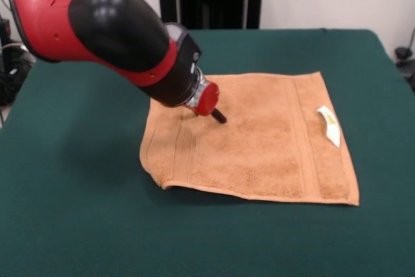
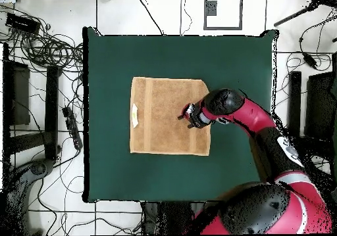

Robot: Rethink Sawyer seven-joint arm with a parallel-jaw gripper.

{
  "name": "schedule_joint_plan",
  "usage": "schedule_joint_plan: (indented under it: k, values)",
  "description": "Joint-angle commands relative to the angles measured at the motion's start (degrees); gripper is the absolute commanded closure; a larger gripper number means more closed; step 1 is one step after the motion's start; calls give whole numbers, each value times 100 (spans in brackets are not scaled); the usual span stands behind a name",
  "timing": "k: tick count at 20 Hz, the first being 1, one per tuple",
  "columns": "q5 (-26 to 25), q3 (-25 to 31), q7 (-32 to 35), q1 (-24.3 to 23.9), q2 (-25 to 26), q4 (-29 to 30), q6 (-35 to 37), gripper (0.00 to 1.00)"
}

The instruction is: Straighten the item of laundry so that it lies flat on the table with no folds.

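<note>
The towel point(image 1: 259, 137) lies nearly flat on the counter point(image 1: 78, 212). Tool point(image 1: 219, 117) is open. Smooth the raised near-left edge outward, keeping contact light.

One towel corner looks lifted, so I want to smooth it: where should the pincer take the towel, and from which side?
Probably the towel corner that curls off the table in the front view. Come from above and draw it outward; the other edges lie flat.

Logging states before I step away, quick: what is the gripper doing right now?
Gripper: over the towel; open.
</note>
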Motion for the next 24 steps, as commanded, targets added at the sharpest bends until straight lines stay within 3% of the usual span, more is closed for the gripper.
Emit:
schedule_joint_plan:
  k: [1,4,9,17,24]
  values:
    - [492,872,-243,217,341,462,788,0]
    - [300,742,-301,304,106,473,825,0]
    - [485,852,-163,239,-245,719,1218,0]
    - [127,718,-332,374,-639,799,1539,0]
    - [393,824,-114,302,-787,1272,721,0]
